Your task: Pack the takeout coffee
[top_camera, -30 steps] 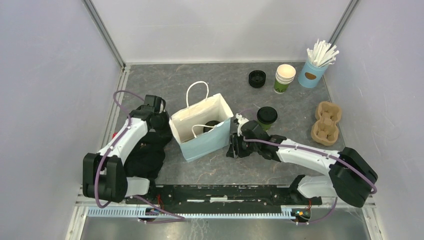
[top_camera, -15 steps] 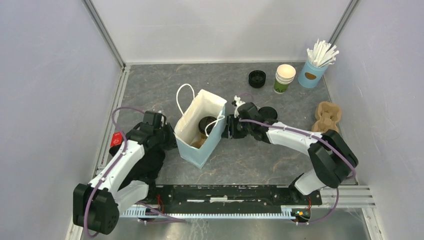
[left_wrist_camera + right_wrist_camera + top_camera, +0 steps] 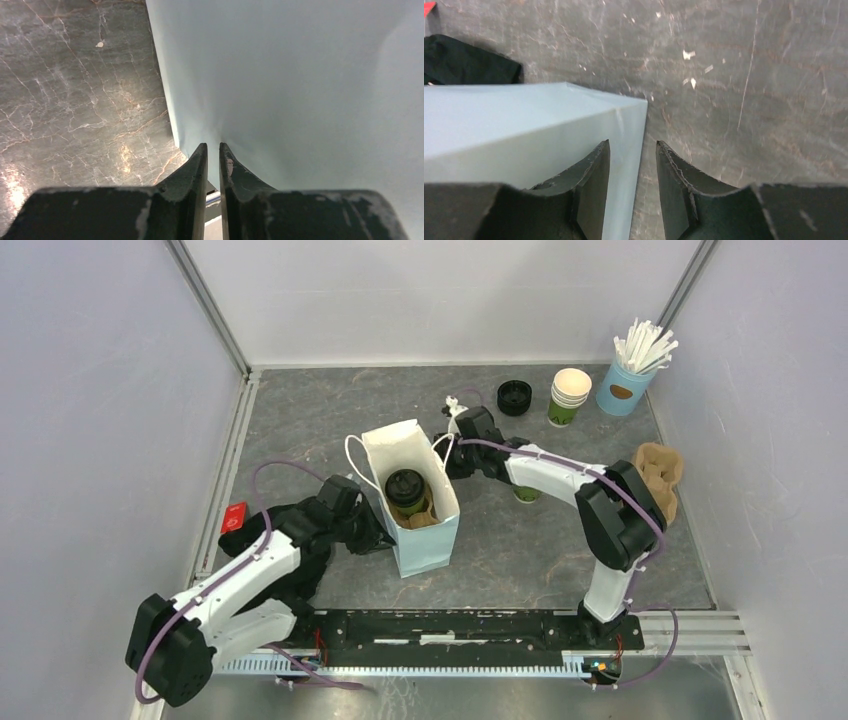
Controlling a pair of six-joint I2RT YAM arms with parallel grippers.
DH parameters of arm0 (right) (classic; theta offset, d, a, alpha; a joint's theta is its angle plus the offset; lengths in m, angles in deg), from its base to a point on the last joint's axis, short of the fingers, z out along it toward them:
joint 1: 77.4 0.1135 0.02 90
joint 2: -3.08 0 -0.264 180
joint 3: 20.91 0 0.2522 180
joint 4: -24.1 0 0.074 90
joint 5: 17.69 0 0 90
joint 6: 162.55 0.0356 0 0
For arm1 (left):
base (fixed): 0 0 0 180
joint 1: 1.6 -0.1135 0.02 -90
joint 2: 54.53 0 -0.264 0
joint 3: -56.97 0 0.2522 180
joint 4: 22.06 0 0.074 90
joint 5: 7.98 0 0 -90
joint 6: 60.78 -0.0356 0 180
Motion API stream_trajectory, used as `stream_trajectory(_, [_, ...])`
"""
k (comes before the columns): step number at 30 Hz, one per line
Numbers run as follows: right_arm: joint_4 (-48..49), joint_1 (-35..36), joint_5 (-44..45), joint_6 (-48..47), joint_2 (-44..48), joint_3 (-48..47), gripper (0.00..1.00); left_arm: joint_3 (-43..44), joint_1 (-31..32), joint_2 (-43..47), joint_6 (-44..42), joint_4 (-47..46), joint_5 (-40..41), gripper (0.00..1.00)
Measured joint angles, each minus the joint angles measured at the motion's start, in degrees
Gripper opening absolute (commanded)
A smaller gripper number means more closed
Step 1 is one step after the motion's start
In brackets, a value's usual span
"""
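A pale blue paper bag (image 3: 425, 540) stands open in the middle of the table, with one takeout coffee (image 3: 405, 485), black lid up, inside it. The other takeout coffee (image 3: 527, 494) stands right of the bag; only a bit of its green body shows under my right forearm. My left gripper (image 3: 380, 537) presses its tips against the bag's left wall (image 3: 300, 75); in the left wrist view the gripper (image 3: 213, 146) shows only a narrow slit, with nothing in it. My right gripper (image 3: 445, 455) is open at the bag's far right corner, and in the right wrist view it (image 3: 633, 145) straddles the bag's edge (image 3: 524, 125).
At the back right are a stack of black lids (image 3: 514, 397), a stack of lidless cups (image 3: 570, 395) and a blue holder of white sticks (image 3: 628, 370). A cardboard cup carrier (image 3: 655, 475) lies at the right. A small red item (image 3: 235, 517) lies at the left edge.
The bag has turned. My left gripper followed its left wall toward the near side and narrowed. My right arm swung toward the back, covering the second cup.
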Motion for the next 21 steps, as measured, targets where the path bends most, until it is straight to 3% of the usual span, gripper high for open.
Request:
stream_trajectory(6, [-5.64,-0.46,0.04,-4.74,-3.41,-10.67,0.48,-0.28,1.05,1.51,1.31,0.72,0.98,0.31])
stream_trajectory(11, [-15.39,-1.11,2.82,-10.91,-2.49,-15.76,0.55,2.99,1.07,7.41,1.33,8.81,5.81,0.38])
stream_trajectory(16, [-23.26,-1.7,5.31,-16.15,6.93,-8.09,0.67,8.31,-2.05,9.99,1.03,14.6,8.59,0.43])
stream_trajectory(18, [-26.49,-1.79,5.7,-18.01,14.36,-2.51,0.7,10.19,-4.87,8.7,-0.2,16.17,8.76,0.51])
stream_trajectory(21, [-29.94,-1.79,5.31,-19.91,24.65,3.78,0.76,13.16,-12.48,3.8,-4.15,17.42,7.96,0.49])
